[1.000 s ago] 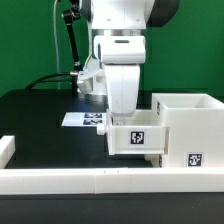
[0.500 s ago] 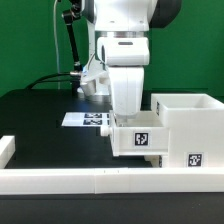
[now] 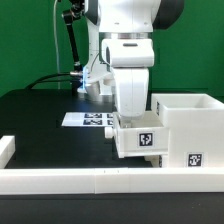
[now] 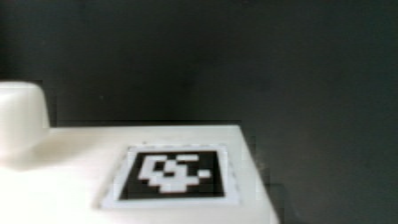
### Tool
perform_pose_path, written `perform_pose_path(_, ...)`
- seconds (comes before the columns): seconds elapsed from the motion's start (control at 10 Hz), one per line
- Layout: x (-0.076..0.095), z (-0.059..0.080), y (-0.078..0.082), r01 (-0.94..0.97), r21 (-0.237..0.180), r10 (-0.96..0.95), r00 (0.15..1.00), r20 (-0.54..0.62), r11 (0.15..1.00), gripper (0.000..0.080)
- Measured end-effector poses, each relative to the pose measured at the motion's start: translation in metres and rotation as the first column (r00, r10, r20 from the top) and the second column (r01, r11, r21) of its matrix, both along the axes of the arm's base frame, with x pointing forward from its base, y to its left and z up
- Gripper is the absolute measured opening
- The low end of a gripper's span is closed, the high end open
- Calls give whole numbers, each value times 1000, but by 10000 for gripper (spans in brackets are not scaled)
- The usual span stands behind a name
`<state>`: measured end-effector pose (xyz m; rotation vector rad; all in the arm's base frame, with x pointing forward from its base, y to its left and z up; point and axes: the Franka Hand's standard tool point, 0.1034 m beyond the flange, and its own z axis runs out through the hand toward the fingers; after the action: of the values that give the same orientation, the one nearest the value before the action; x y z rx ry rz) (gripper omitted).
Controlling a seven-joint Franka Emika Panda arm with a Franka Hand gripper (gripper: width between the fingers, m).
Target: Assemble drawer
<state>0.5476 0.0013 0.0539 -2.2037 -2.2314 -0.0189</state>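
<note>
A green backdrop is standing behind the black table (image 3: 40,120). The gripper (image 3: 131,112) is hanging over a small tagged tray (image 3: 140,140), at nine o'clock of the cube housing (image 3: 188,135) and touching it; its jaws are hidden, but it most likely grips the tray's wall.

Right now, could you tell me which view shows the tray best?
The exterior view: the tray shows whole under the gripper, beside the housing. The wrist view shows only one flat tagged white surface, probably its.
</note>
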Motion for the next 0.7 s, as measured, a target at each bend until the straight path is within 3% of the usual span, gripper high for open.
perform_pose_path(0.7,-1,0,6,27,-4,-27,1000,-5,1000,45)
